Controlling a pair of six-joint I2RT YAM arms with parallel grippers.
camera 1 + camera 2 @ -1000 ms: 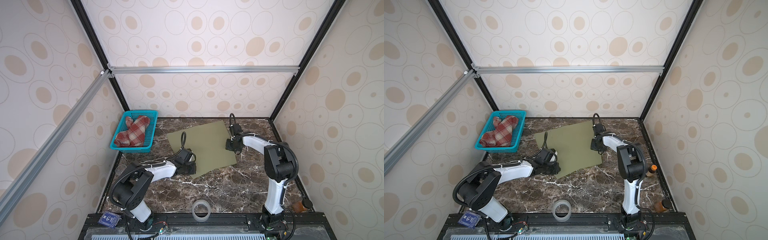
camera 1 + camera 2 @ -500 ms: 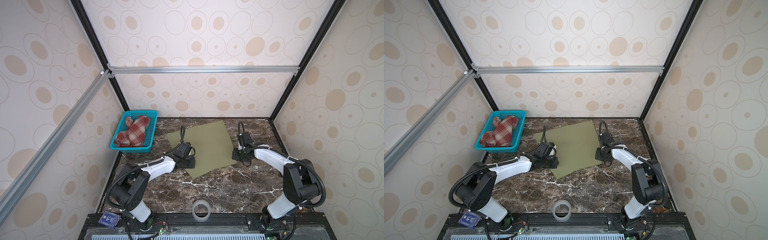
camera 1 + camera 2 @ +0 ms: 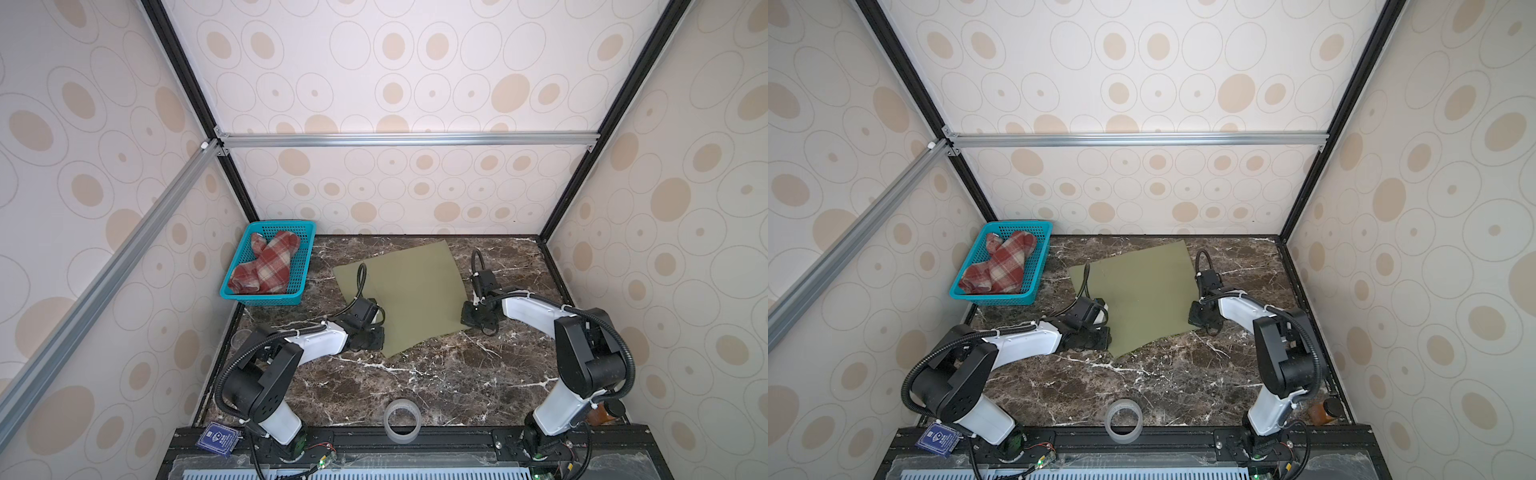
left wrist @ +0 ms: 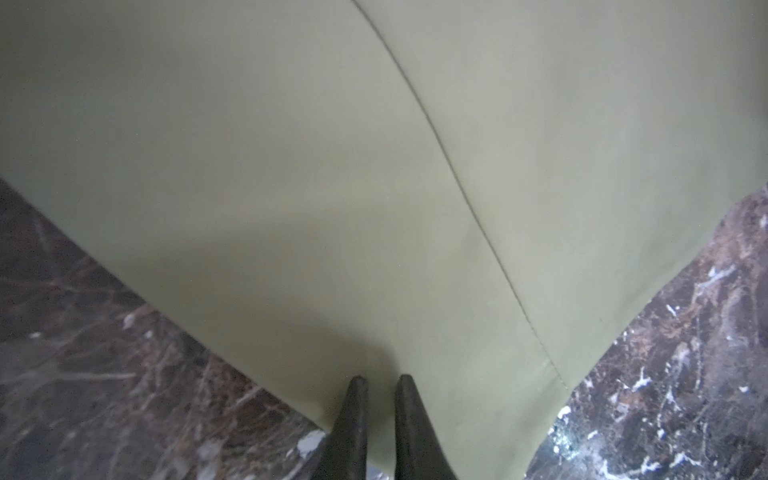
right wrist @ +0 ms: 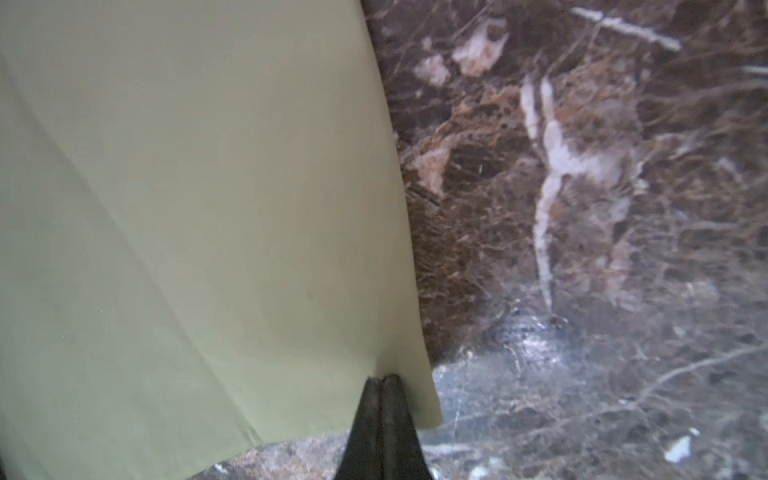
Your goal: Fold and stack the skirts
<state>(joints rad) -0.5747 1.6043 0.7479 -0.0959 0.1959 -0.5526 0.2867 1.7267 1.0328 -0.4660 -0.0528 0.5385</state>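
**Top views.** In both top views the olive-green skirt [image 3: 415, 291] is lying flat and unfolded on the marble tabletop [image 3: 415, 382]. The left gripper [image 3: 379, 334] is sitting at its near-left edge and the right gripper [image 3: 468, 321] at its right edge. The plaid skirt [image 3: 266, 266] is lying bunched in the teal basket [image 3: 262, 296] at the back left corner. A tape roll [image 3: 401, 419] is standing well apart at the front. Patterned walls are enclosing the table on three sides, so room for spreading cloth is judged tight.

**Left wrist view.** The left gripper [image 4: 382, 379] is showing its fingers a narrow slit apart with cloth filling the slit. It is apparently pinching the olive-green skirt [image 4: 291, 166] beside the stitched hem.

**Right wrist view.** The right gripper [image 5: 381, 377] is pressing its fingers together on a puckered bit of the skirt's edge. The fabric is judged thin, light and limp, probably sliding readily on the polished stone [image 5: 582, 208]. Corners and hem are offering the surest hold.
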